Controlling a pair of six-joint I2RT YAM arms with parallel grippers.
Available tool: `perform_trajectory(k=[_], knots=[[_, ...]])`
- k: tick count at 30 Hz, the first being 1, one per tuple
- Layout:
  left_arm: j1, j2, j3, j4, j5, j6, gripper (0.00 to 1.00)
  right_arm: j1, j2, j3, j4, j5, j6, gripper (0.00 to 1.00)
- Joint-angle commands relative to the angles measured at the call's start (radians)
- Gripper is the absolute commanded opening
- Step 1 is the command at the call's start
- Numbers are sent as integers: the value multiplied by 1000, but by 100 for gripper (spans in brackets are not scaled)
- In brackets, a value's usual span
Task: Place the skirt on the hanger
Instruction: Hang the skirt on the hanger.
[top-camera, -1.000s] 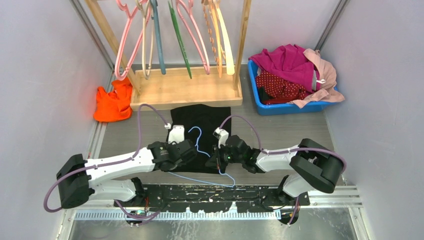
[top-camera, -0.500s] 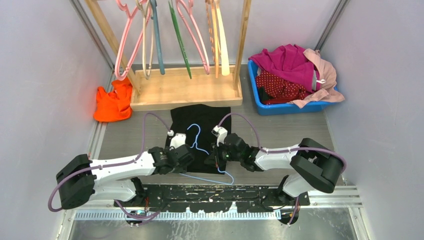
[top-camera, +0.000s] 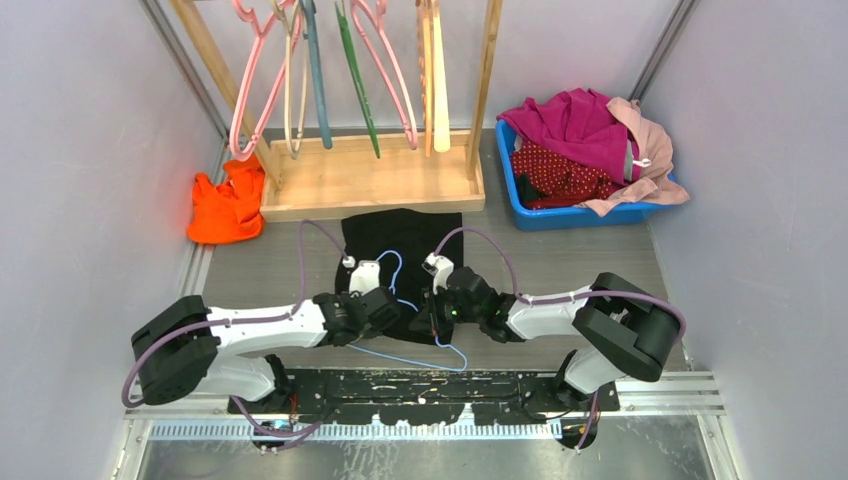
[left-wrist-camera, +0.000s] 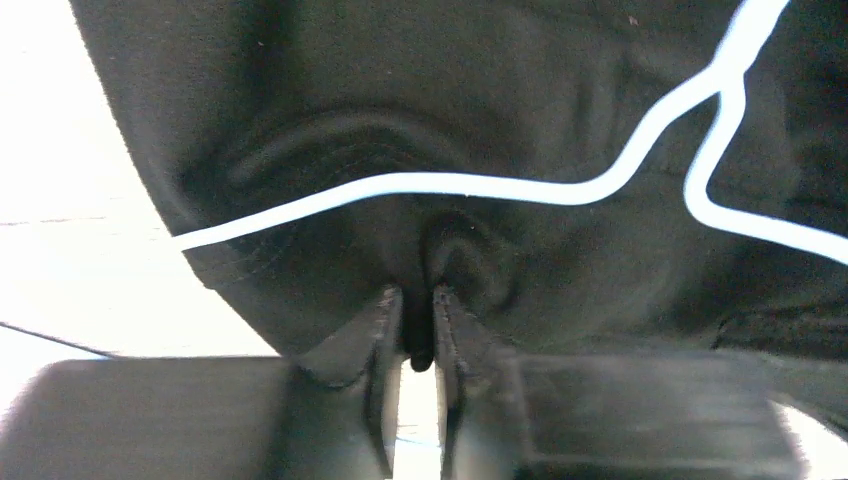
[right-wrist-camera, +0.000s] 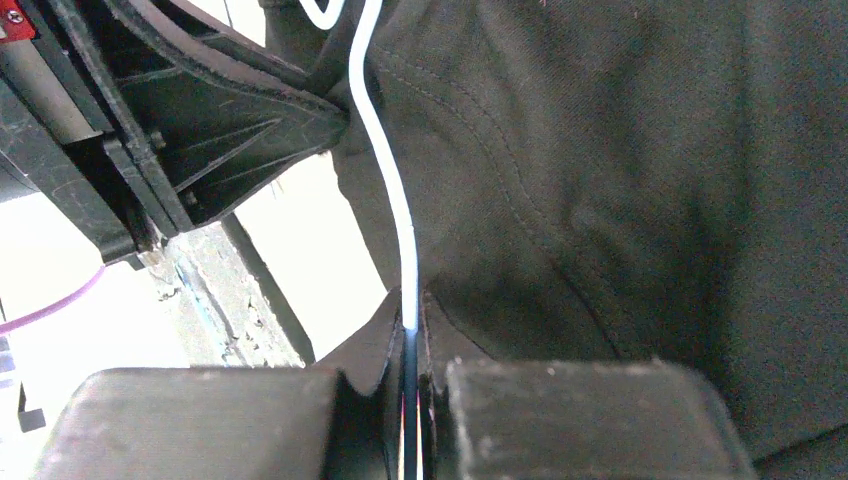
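Observation:
The skirt (top-camera: 560, 172), dark red with white dots, lies in the blue bin (top-camera: 570, 217) at the back right, far from both grippers. Two pink hangers (top-camera: 392, 80) hang on the wooden rack. In front of the arms a black garment (top-camera: 420, 235) (left-wrist-camera: 450, 100) (right-wrist-camera: 620, 180) lies flat with a pale blue wire hanger (top-camera: 400, 355) (left-wrist-camera: 450, 186) (right-wrist-camera: 390, 190) on it. My left gripper (top-camera: 380, 302) (left-wrist-camera: 418, 300) pinches a fold at the garment's near edge. My right gripper (top-camera: 432, 318) (right-wrist-camera: 410, 310) is shut on the blue hanger's wire.
The wooden rack (top-camera: 370, 180) stands at the back centre, also holding a green hanger (top-camera: 355, 85) and a tan wooden one (top-camera: 438, 70). An orange cloth (top-camera: 228, 205) lies left of it. A magenta garment (top-camera: 575, 125) and a pale pink one (top-camera: 650, 160) fill the bin.
My left gripper let go, shifted right along the garment's near edge and closed on a fold of black fabric. The blue hanger shifted slightly. The tan hanger on the rack swung.

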Motion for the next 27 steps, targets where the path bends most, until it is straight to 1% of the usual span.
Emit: perform_trajectory(k=[1,2,6,9,14,20,27], knots=[[12,66,-34,-38,6,-63,6,-3,1,25,61,-9,-13,1],[12,54,-28,-63,-3,-66,0,-2,3,24,61,-9,-14,1],[16,-28,19,-175,-21,-44,0,-2,3,27,52,7,-24,1],[25,-131,80,-289,-25,-16,0,-3,0,35,35,29,-37,1],[65,-250,161,-421,7,41,0,-2,-8,46,13,78,-66,1],[95,-281,202,-454,69,98,0,2,1,36,50,141,-91,1],[109,-293,235,-475,105,112,0,43,-49,-21,108,291,-93,1]])
